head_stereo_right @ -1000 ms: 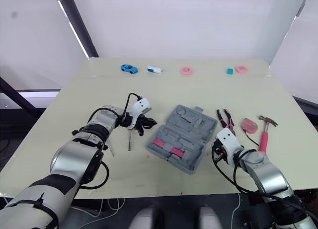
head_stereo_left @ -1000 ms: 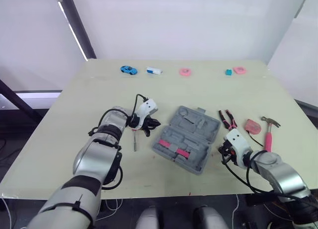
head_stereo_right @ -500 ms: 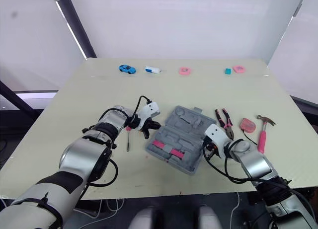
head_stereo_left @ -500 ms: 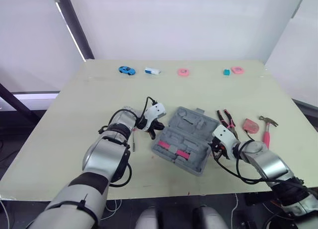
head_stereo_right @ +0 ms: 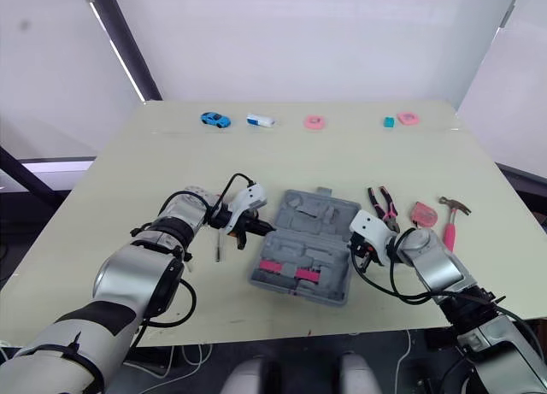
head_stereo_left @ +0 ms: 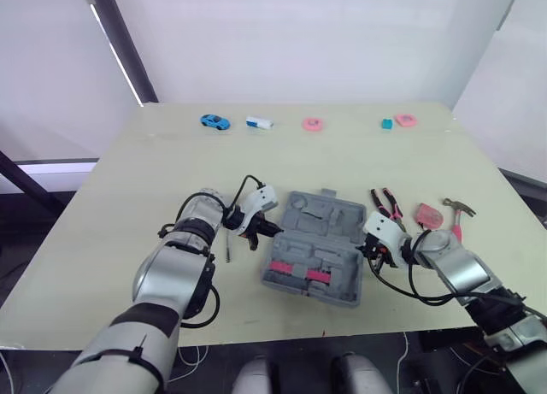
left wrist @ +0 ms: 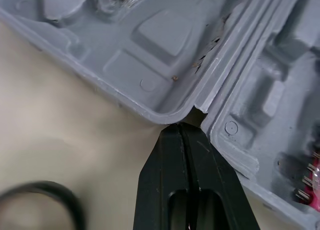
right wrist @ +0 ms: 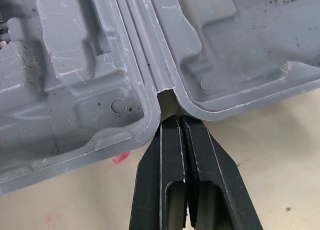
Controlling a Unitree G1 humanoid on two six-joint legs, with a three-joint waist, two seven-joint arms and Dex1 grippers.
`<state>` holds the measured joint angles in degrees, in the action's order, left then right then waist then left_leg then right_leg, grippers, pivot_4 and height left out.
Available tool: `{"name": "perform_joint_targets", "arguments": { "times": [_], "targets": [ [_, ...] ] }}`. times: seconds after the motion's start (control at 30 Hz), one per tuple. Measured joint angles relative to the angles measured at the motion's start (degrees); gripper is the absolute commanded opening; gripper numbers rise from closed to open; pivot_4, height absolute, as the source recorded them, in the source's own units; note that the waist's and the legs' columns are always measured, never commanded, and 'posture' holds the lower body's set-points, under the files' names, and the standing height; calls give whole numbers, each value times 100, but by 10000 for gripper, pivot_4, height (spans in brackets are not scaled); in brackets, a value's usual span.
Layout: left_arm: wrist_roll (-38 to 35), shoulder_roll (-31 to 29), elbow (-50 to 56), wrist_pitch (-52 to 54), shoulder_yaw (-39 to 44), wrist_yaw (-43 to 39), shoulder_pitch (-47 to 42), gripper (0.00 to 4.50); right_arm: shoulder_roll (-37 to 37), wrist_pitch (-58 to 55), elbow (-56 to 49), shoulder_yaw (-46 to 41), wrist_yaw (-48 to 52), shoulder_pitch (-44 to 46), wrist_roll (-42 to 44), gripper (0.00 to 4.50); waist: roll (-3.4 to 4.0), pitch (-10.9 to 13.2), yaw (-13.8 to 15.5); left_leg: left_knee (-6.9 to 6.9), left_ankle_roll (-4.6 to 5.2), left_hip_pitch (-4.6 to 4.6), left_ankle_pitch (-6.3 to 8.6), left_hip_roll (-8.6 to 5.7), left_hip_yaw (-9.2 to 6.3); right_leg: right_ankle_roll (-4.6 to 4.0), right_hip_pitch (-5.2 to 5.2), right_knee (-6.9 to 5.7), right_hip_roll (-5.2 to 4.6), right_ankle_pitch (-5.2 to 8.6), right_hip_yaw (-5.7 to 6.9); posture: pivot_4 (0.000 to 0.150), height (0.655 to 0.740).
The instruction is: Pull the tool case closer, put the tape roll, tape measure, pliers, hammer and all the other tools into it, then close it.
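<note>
The grey tool case (head_stereo_left: 318, 240) lies open in the middle of the table, with pink pieces (head_stereo_left: 295, 271) in its near half. My left gripper (head_stereo_left: 261, 231) is shut, its tips (left wrist: 181, 130) in the hinge notch on the case's left side. My right gripper (head_stereo_left: 370, 247) is shut too, its tips (right wrist: 175, 121) in the hinge notch on the right side. Pliers (head_stereo_left: 389, 204), a pink tape measure (head_stereo_left: 430, 214) and a pink-handled hammer (head_stereo_left: 455, 220) lie right of the case. A screwdriver (head_stereo_left: 229, 245) lies to its left. A pink tape roll (head_stereo_left: 312, 124) sits at the far edge.
Along the table's far edge sit a blue toy car (head_stereo_left: 212, 120), a white and blue object (head_stereo_left: 258, 122), a small teal block (head_stereo_left: 387, 123) and a second pink ring (head_stereo_left: 405, 120). Bare tabletop lies in front of the case and on the far left.
Both grippers closed in on the case's two sides. The case turned from a diagonal lie to roughly square with the table's front edge and slid a little nearer.
</note>
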<state>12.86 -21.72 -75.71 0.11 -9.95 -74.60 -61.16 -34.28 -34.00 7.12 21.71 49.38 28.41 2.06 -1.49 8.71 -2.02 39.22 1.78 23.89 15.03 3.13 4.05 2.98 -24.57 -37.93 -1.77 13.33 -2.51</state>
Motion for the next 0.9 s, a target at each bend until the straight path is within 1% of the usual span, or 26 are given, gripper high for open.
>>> {"name": "perform_joint_targets", "arguments": {
  "times": [0.2,0.43,0.63,0.87,0.9],
  "targets": [
    [-310,-54,475,99,174,-219,477,328,-95,413,310,43,423,127,-139,671,2,-1,15,0,0,-1,0,0,1,0,1,-1,-3,0,0,1500,7400],
    [-773,-99,1557,635,327,-277,1295,328,-140,795,566,37,763,198,-271,671,4,-3,40,1,0,-2,0,-1,2,0,2,-2,-5,0,1,1500,7400],
    [-915,-174,2387,1029,290,-276,1746,328,-146,952,671,31,909,230,-348,671,5,-3,50,1,0,-4,0,-1,2,0,3,-3,-4,0,1,1500,7400],
    [-1144,-346,3851,1767,239,-209,2515,328,-146,1056,685,16,1131,228,-373,671,6,-3,50,0,0,-4,0,1,2,0,3,-3,-4,0,0,1500,7400],
    [-1203,-416,4264,1944,212,-180,2750,328,-154,1058,633,4,1166,179,-369,671,6,-3,50,0,0,-5,0,1,2,0,3,-3,-4,0,0,1500,7400]
  ]
}}
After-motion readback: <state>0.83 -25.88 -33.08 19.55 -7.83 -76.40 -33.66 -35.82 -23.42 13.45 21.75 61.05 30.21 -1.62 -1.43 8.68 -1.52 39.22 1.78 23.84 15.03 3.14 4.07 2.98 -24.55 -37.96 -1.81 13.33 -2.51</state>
